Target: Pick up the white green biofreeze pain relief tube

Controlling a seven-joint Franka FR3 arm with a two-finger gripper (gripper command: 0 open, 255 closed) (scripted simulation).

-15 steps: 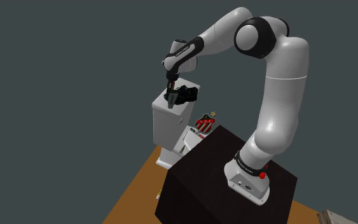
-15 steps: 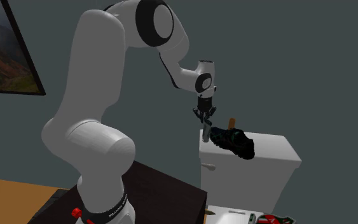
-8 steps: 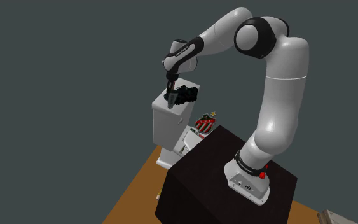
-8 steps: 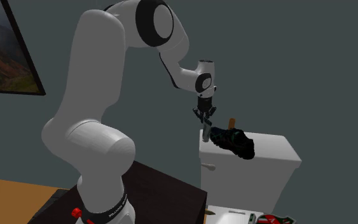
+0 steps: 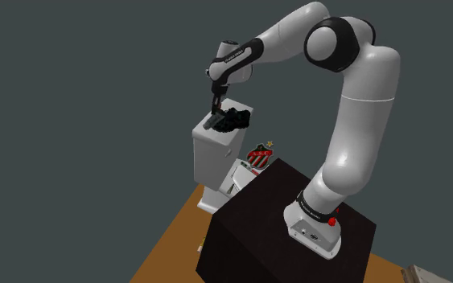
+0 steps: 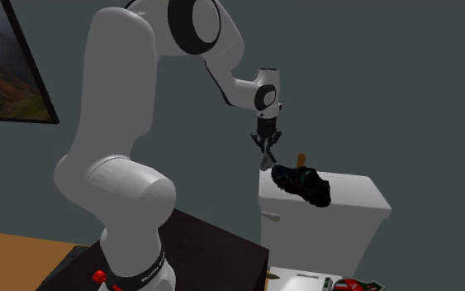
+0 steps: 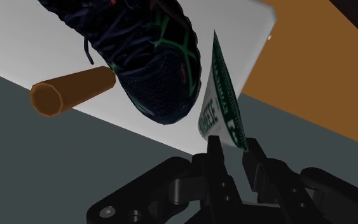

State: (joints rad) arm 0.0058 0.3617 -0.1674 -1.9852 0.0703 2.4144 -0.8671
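Note:
My black gripper (image 7: 235,154) is shut on the lower end of the white and green tube (image 7: 222,95), which points away from the fingers toward the tank lid. In the second exterior view the gripper (image 6: 265,148) hangs above the near corner of the white toilet tank (image 6: 350,217), with the tube (image 6: 266,161) hanging from it, clear of the lid. From the shoulder view the gripper (image 5: 214,109) and tube (image 5: 213,122) sit just over the tank (image 5: 211,154).
A black running shoe (image 6: 302,183) lies on the tank lid right beside the tube, with an orange cylinder (image 6: 302,157) behind it. A red and black item (image 5: 261,155) and packages lie lower down by the dark stand (image 5: 273,233). A framed picture (image 6: 7,58) hangs on the wall.
The arm has risen, lifting the gripper and the clasped tube up off the tank lid. The shoe and orange cylinder stay put.

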